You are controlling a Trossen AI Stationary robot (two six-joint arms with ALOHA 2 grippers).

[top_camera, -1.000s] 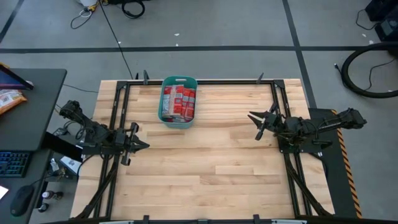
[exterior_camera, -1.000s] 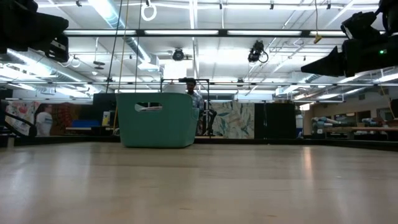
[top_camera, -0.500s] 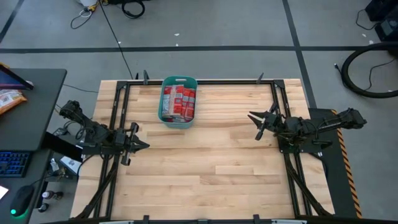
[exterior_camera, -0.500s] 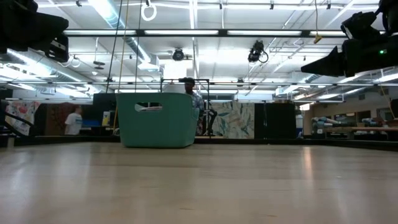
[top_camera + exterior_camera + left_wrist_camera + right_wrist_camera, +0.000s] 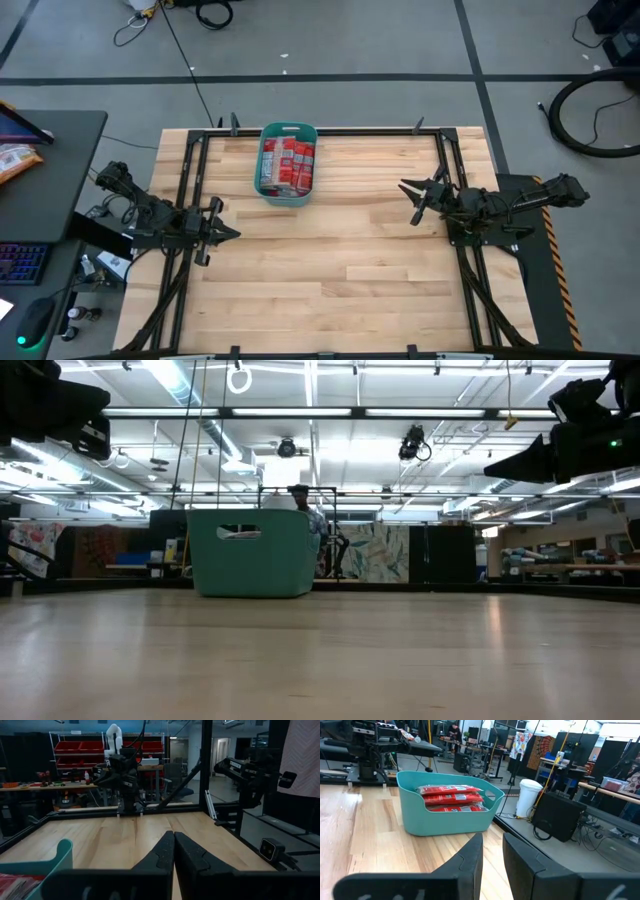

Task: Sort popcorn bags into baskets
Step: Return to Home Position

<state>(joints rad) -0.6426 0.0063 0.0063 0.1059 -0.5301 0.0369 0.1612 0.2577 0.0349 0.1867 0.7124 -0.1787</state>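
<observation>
Left gripper is raised at the table's left side, fingers pressed together, nothing held. Right gripper is opposite on the right side, fingers a slit apart, also empty. Table between them is plain wood with no loose packet seen. At the far edge is the teal basket, red popcorn bags stacked flat inside, well apart from both arms. Sorting looks done. Homing well means folding each arm back on its own side, slowly, with no swing toward the basket.

The teal tub stands on the wooden table (a person partly behind it).
</observation>
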